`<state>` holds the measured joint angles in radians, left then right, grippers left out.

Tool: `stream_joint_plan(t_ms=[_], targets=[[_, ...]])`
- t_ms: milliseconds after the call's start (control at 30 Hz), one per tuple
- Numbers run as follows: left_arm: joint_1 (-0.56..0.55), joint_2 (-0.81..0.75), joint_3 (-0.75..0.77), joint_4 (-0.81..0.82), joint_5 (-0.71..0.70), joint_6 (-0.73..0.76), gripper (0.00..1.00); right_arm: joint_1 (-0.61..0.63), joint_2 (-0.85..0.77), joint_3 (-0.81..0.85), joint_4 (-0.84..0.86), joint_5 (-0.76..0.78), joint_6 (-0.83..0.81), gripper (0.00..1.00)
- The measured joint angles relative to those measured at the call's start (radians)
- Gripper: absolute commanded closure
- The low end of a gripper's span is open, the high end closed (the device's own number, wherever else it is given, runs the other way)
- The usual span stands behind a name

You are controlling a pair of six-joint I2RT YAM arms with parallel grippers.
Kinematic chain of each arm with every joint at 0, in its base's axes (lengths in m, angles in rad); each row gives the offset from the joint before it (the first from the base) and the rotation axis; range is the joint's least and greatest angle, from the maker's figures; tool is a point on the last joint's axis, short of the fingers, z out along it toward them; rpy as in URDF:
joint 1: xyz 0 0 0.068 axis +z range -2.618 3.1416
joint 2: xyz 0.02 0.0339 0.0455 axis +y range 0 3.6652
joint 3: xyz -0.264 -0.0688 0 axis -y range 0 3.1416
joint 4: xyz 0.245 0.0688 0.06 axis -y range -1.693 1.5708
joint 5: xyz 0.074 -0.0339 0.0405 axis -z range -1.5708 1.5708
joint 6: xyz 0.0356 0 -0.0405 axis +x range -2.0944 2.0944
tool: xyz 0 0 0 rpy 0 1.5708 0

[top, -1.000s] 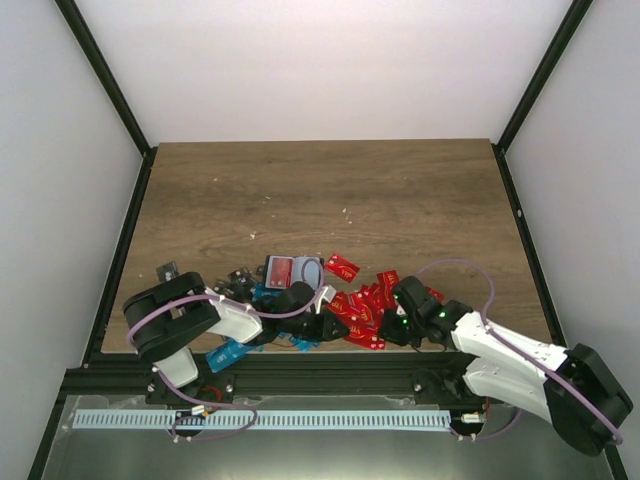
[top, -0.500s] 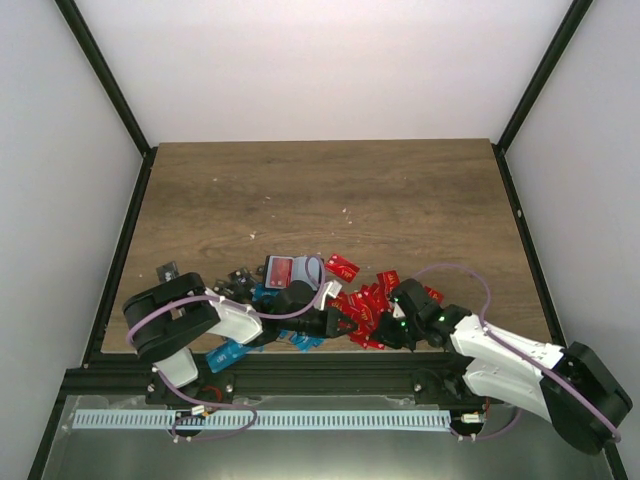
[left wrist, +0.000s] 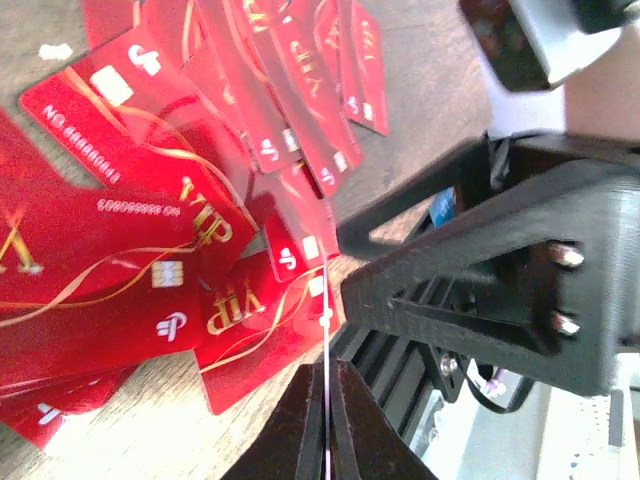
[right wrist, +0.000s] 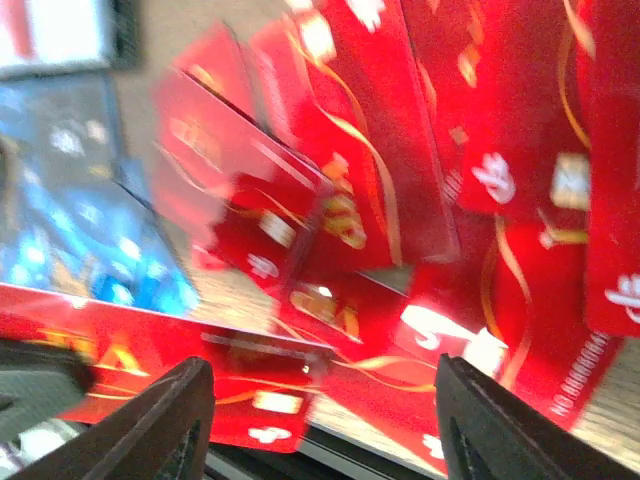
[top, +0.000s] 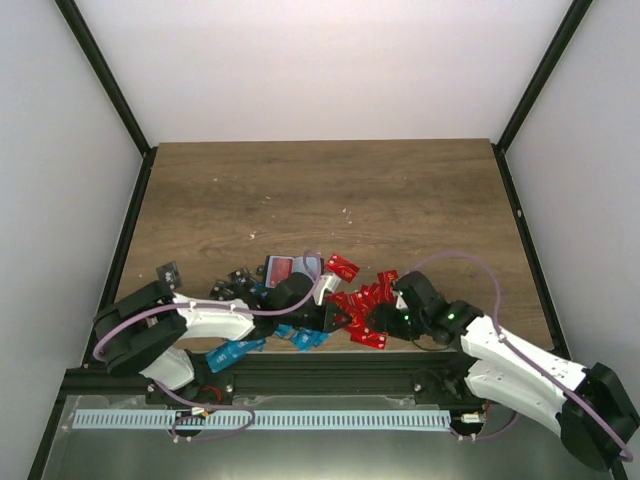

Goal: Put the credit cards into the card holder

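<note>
Glossy red credit cards (top: 362, 300) lie heaped near the table's front edge, filling the left wrist view (left wrist: 150, 230) and the right wrist view (right wrist: 480, 150). My left gripper (top: 338, 320) (left wrist: 326, 372) is shut on one card, seen edge-on as a thin line (left wrist: 326, 335). In the right wrist view this red card (right wrist: 230, 385) hangs level above the heap. My right gripper (top: 385, 325) (right wrist: 330, 425) faces it, open, its fingers either side of the card's end without touching. The card holder (top: 288, 270) lies open behind the left gripper, a red card on its grey inside.
Blue cards (top: 232, 352) (right wrist: 60, 230) lie under the left arm near the front rail (top: 330, 372). Dark cards (top: 168, 271) sit at the left by the table's edge. One red card (top: 342, 266) lies apart, right of the holder. The two grippers stand very close together.
My left gripper has closed on the red card and my right gripper has opened, letting go of it. The left arm has risen a little.
</note>
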<state>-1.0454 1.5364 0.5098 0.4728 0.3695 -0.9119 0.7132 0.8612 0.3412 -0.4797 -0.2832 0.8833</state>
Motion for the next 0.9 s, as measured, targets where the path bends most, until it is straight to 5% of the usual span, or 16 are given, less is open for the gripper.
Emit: stream_joint_plan(t_ms=[133,367,600,900], targets=[[0.049,-0.052,0.077,-0.171,0.04,0.135,0.96,-0.002,-0.035,0.077,0.013,0.017,-0.065,0.17],[0.151,-0.204,0.123,-0.426,0.153,0.313,0.96,-0.003,-0.061,0.09,0.147,-0.044,-0.171,0.15],[0.195,-0.286,0.161,-0.557,0.342,0.37,0.96,-0.003,-0.085,0.086,0.356,-0.189,-0.269,0.25],[0.205,-0.326,0.23,-0.671,0.431,0.417,0.96,-0.014,-0.095,0.114,0.386,-0.353,-0.346,0.38]])
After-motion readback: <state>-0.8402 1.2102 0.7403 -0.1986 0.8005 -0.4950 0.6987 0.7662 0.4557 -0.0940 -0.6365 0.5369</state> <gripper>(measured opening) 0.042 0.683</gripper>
